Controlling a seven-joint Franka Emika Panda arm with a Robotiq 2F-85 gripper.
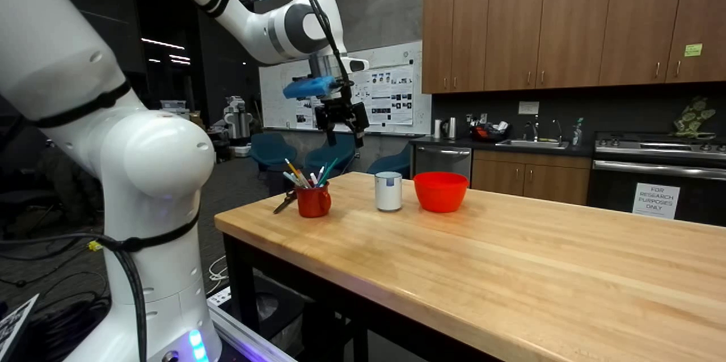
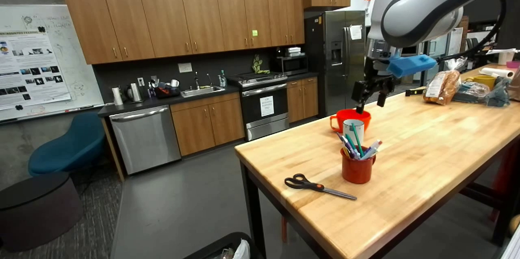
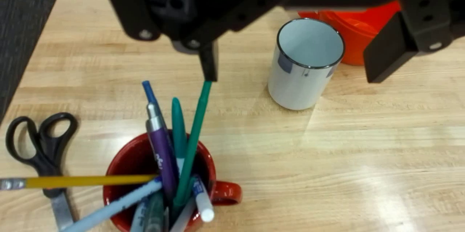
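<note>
My gripper (image 1: 345,138) is open and empty, in the air above the table. It also shows in an exterior view (image 2: 370,106) and from the top of the wrist view (image 3: 293,77). Between its fingers in the wrist view, lower down, stands a white cup (image 3: 298,83) with a dark rim, upright. A red bowl (image 3: 350,41) with a handle is beside the cup, partly hidden by the gripper. A dark red mug (image 3: 125,155) holds several pens and a yellow pencil (image 3: 91,180). A green pen (image 3: 194,137) appears just under the left fingertip. Black-handled scissors (image 3: 51,159) lie by the mug.
The wooden table (image 1: 510,271) ends near the scissors. A bread bag (image 2: 443,86), a yellow cup (image 2: 488,80) and other items stand farther along it. A bin (image 2: 219,247) is on the floor near the table's end. Blue chairs (image 1: 272,149) stand behind.
</note>
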